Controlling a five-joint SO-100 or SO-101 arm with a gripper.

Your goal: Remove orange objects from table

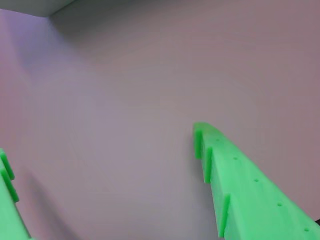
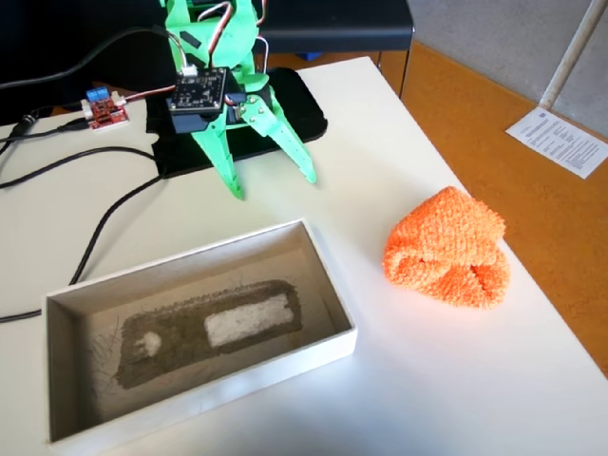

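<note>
Pincer (image 2: 274, 185) is spread wide, both green fingers pointing down at bare tabletop (image 2: 418, 380), nothing between them. Fixed view: one fingertip (image 2: 234, 190) sits left, the other (image 2: 310, 175) right, clear gap between, tips at or just over the surface; cannot tell if they touch. Wrist view confirms: pincer (image 1: 102, 150) shows one ribbed green finger (image 1: 250, 190) coming in from lower right and a sliver of the second at the lower left edge, only plain tabletop (image 1: 150, 75) between them. Orange knitted cloth (image 2: 446, 249) lies well apart from the pincer, off to its right and nearer the camera in the fixed view, a soft folded lump resting close to the tabletop's right edge. Not touched by either finger, not visible in the wrist view. White cardboard box (image 2: 332, 275) sits just in front of the pincer, toward the camera, open on top, grey lining inside with a pale rectangular patch and a small pale blob on it. Behind the pincer, the arm's black base plate (image 2: 294, 104) lies flat on the tabletop, and a black board (image 2: 198, 90) with wires is mounted on the green arm above the fingers. Small red circuit board (image 2: 103, 112) is behind and to the left of the pincer, black cables (image 2: 104, 228) running from that side across the tabletop past the box's left corner.
</note>
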